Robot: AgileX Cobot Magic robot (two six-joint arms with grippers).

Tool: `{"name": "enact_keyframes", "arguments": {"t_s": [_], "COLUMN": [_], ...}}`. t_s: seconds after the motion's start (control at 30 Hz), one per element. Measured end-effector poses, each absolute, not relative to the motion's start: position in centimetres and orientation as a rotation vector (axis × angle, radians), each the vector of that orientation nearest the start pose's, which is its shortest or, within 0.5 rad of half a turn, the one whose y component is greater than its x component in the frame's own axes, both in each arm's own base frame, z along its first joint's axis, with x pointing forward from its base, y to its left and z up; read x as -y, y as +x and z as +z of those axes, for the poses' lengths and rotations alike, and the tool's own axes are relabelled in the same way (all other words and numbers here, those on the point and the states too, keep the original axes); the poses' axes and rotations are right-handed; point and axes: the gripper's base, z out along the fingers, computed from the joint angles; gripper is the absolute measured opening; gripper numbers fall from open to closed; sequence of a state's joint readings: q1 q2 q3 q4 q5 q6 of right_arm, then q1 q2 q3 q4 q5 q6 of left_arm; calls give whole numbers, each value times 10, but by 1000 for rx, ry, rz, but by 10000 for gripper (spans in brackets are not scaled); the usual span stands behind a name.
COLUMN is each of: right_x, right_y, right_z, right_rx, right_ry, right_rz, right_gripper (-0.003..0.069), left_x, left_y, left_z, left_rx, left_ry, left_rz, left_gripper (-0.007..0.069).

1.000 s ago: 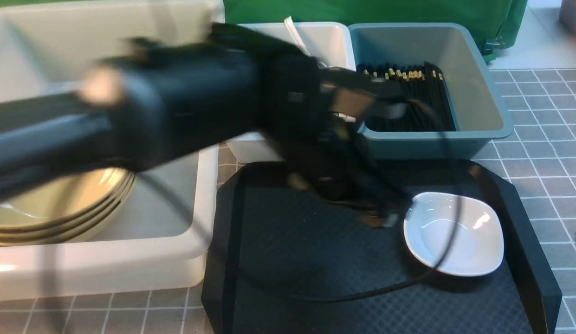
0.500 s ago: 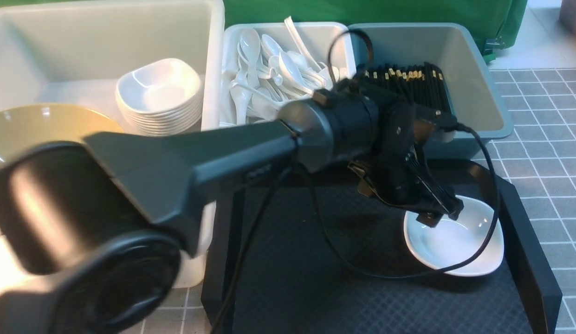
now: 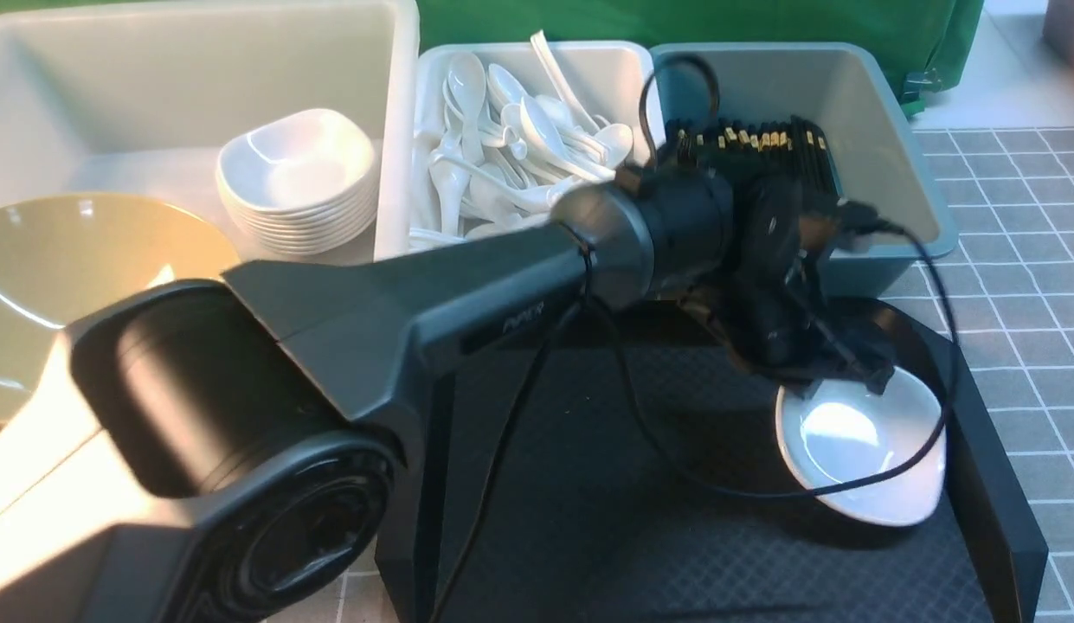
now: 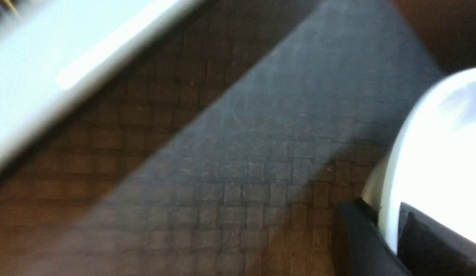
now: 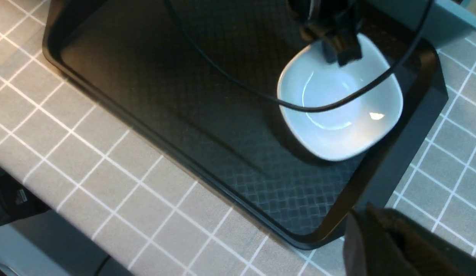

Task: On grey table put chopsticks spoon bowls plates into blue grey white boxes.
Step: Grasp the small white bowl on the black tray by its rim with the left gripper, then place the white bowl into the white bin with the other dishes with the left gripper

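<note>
- Left gripper point(image 3: 848, 370): jaws closed to a narrow gap on the far rim of the plate point(image 3: 861, 454), with one finger point(image 4: 354, 237) on each side of the rim.
- Plate: inside the black tray point(image 3: 580, 484), at the tray's right end; it appears tilted.
- Right gripper point(image 5: 383, 241): only a blurred dark part shows, but its jaws are nearly closed.

A tray point(image 3: 545, 519) sits on the table point(image 3: 1021, 260), with one plate point(image 3: 865, 450) on its right side (rear rim pinched by the left tool point(image 3: 852, 381)). Behind the tray and to its left stand three boxes. The large box point(image 3: 398, 86) at left holds stacked plates point(image 3: 299, 173) with bowls point(image 3: 69, 260) before them. The middle box point(image 3: 623, 69) holds spoons point(image 3: 511, 130), and the right box point(image 3: 883, 156) holds chopsticks point(image 3: 762, 143).
</note>
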State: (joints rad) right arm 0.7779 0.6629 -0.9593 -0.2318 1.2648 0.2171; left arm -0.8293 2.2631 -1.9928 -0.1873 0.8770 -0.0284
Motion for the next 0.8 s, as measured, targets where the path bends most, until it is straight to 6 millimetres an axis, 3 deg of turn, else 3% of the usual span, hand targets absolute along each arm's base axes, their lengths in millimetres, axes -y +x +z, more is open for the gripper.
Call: {"name": "enact_keyframes", "arguments": {"t_s": [0.1, 0.17, 0.2, 0.23, 0.33, 0.43, 0.5, 0.57, 0.6, 0.73, 0.8], "right_x": [-53, -65, -76, -79, -107, -131, -143, -165, -166, -194, -201], "right_y": [82, 93, 101, 104, 125, 145, 154, 170, 170, 185, 188], "right_z": [371, 369, 369, 369, 376, 385, 389, 398, 398, 409, 411], "right_rx": [-2344, -2355, -2362, -2365, -2360, -2331, -2313, -2267, -2262, -2177, -2160], "right_ry": [-675, -701, -739, -751, -853, -925, -957, -1000, -1005, -1068, -1084], "right_rz": [141, 141, 146, 144, 179, 212, 228, 257, 260, 283, 286], "right_gripper": [45, 45, 45, 45, 45, 45, 45, 45, 45, 45, 45], "left_x": [373, 362, 349, 345, 297, 244, 212, 150, 141, 64, 49], "left_y": [330, 326, 323, 322, 318, 320, 323, 330, 330, 342, 345], "left_z": [247, 282, 309, 317, 379, 419, 434, 454, 455, 446, 440], "left_rx": [-2470, -2404, -2345, -2332, -2264, -2260, -2271, -2298, -2307, -2389, -2407], "left_ry": [1008, 1022, 1028, 1022, 942, 820, 744, 594, 575, 388, 347], "left_rz": [-445, -398, -348, -346, -249, -173, -134, -69, -61, -81, -107], "left_gripper": [3, 1, 2, 2, 2, 2, 2, 2, 2, 2, 2]}}
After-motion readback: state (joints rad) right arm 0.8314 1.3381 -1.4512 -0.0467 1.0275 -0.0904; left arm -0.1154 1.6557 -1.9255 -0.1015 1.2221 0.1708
